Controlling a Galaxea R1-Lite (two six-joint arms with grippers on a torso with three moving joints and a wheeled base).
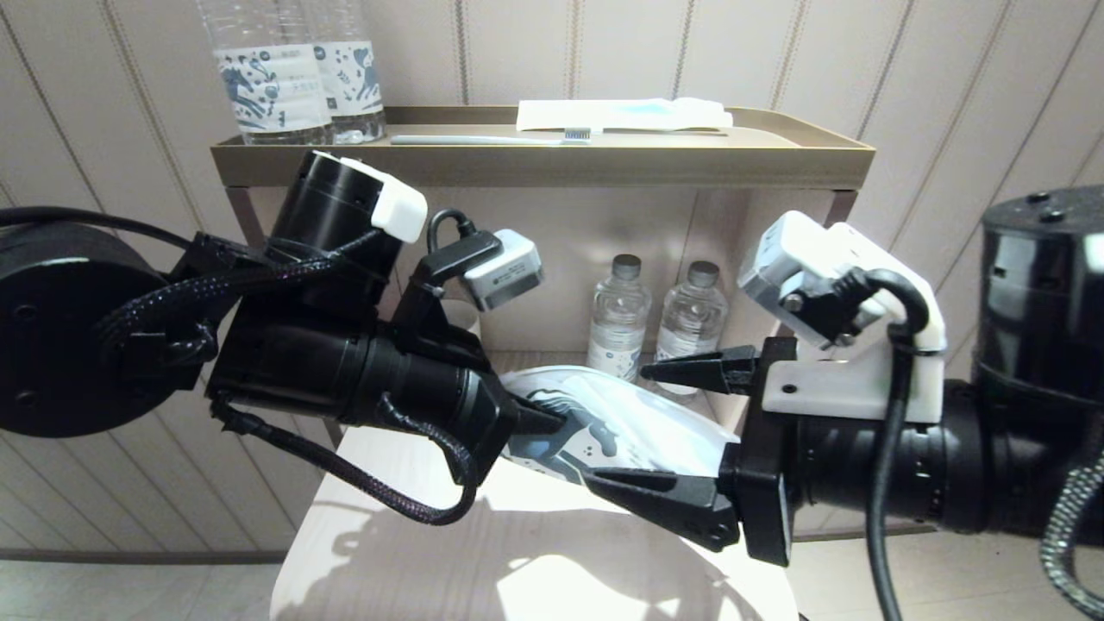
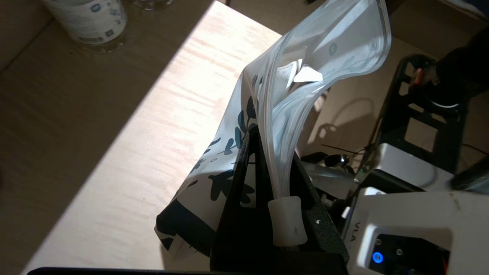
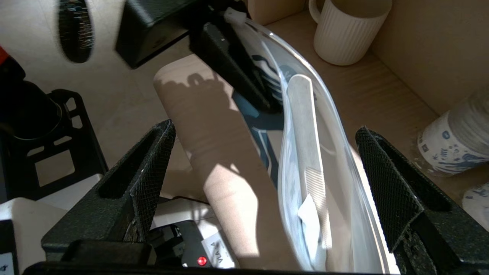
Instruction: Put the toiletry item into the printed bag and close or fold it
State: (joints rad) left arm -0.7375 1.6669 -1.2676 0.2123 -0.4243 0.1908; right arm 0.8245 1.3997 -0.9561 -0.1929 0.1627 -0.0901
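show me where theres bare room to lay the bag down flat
The near end of the pale table, below both claws, is bare. The left claw is shut on the printed bag; the right claw stands open around it. Crowded: the back by the bottles and cup, and the top tray.

Your black left gripper (image 1: 539,421) is clamped tight, while your black right gripper (image 1: 668,431) faces it, jaws spread wide.

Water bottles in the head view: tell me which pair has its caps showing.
The lower-shelf pair, behind the printed bag, shows grey caps. The top-tray pair is cut off above its blue-printed labels.
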